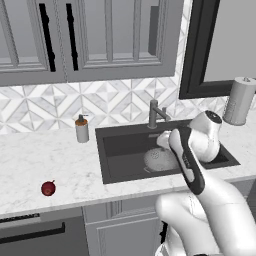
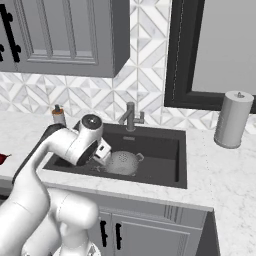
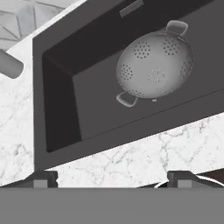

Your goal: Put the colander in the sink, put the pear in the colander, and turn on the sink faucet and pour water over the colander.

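With its jaws spread wide and nothing between them, the gripper (image 3: 111,180) hangs over the front rim of the sink (image 3: 57,109). Below it the colander (image 3: 155,65) sits inside the basin, so that step looks done. Well off to the left, the pear (image 1: 48,188) lies on the marble counter (image 1: 30,160); fetching it seems next, which calls for a long swing leftward.
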You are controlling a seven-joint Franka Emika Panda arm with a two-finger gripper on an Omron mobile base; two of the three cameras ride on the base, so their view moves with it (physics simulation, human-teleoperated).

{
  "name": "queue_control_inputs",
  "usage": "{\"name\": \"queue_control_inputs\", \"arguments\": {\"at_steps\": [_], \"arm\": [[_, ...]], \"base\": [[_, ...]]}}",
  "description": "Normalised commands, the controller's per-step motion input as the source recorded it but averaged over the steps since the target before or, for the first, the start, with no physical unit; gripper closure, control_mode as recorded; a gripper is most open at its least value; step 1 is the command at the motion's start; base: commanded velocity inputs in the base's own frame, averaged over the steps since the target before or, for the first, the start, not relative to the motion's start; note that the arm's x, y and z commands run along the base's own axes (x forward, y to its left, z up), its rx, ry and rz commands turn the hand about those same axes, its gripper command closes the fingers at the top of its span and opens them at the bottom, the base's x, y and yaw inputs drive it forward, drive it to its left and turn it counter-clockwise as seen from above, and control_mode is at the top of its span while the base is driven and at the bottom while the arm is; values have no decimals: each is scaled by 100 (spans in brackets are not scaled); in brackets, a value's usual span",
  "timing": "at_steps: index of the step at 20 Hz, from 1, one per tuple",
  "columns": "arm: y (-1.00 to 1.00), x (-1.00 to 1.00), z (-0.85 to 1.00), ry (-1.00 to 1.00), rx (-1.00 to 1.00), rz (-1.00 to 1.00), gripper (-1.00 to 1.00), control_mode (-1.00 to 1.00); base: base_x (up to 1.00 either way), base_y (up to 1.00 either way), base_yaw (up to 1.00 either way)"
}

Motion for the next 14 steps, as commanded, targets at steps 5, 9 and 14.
{"name": "queue_control_inputs", "arguments": {"at_steps": [5,9,14], "arm": [[91,-14,28,13,-10,0,-100,-100],[90,-4,32,22,-4,2,-100,-100],[92,0,26,19,-2,6,-100,-100]], "base": [[0,0,0],[0,0,0],[0,0,0]]}}
